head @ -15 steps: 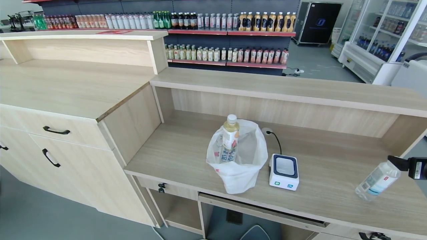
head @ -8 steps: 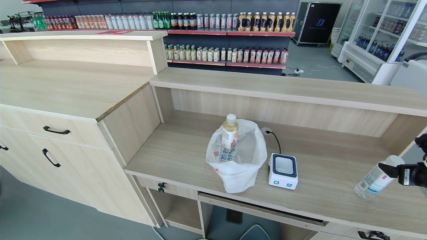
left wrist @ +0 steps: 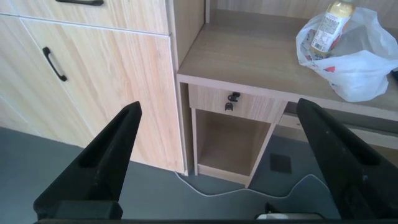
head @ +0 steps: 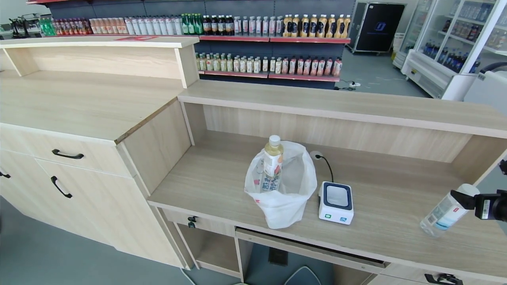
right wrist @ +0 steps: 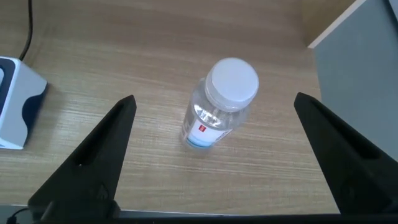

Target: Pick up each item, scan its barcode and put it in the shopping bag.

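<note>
- the clear bottle (head: 445, 211) stands upright on the counter (head: 388, 186), far to the robot's right, well apart from the scanner (head: 336, 202) and the shopping bag (head: 283, 208).
- the right gripper (right wrist: 214, 101) hovers at its cap with fingers spread wide, gripping nothing. the bottle lies straight ahead between them, its long axis pointing up at the wrist.
- this is the nearer arm by far, so the grasp looks like its job.
- the left gripper (left wrist: 219, 107) hangs high by the cupboard, splayed and empty.
- a tea bottle (head: 272, 166) is already in the bag.
</note>
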Controlling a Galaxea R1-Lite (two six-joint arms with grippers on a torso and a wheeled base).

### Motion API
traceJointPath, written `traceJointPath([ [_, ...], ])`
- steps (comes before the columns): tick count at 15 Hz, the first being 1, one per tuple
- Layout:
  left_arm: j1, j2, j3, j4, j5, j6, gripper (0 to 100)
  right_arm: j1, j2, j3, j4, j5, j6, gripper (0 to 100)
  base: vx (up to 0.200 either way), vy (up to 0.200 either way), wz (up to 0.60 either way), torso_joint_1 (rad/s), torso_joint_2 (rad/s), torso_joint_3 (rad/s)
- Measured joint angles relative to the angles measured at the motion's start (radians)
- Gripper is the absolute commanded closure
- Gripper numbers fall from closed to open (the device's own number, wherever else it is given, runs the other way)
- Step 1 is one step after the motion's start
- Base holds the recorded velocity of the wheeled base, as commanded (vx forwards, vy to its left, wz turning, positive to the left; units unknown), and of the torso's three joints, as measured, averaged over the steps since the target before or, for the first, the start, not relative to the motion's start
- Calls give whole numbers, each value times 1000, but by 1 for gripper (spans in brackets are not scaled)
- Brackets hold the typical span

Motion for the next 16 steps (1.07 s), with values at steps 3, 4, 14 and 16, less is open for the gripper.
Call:
traceJointPath([
  [3,0,0,0,0,0,1,0,2,6,7,-51,2,2,0,0,0,0,0,0,0],
  [4,0,0,0,0,0,1,0,2,9,12,-81,10,6,0,0,0,0,0,0,0],
  [14,0,0,0,0,0,0,0,2,166,118,-505,20,87,0,-80,0,0,4,1,2],
  [16,0,0,0,0,0,0,0,0,206,130,-544,17,98,0,0,0,0,0,0,0],
])
